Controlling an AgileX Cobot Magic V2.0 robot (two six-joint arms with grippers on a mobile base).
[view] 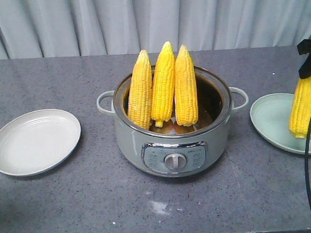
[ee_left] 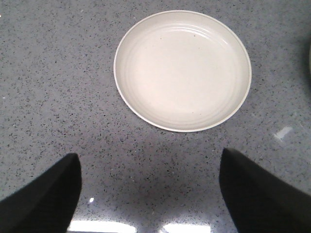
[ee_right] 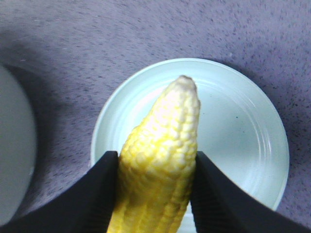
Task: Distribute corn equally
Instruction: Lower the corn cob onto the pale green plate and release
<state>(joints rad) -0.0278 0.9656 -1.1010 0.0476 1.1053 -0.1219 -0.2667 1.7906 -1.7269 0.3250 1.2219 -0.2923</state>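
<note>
while the right gripper (ee_right: 153, 158) pinches a cob (ee_right: 165, 141) upright, point down, over the green plate (ee_right: 243, 131) at the right, three cobs (view: 164, 84) stand in the cooker (view: 173, 147) at centre. the left gripper (ee_left: 150, 162) hangs wide apart and empty near the white plate (ee_left: 182, 70) at the left. let go upright, the cob could topple and roll over the shallow rim; its tip seems just off the plate. the cooker's panel print is too small to read.

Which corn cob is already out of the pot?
The cob in the right pincer, over the green plate; the other three stand in the pot.
</note>
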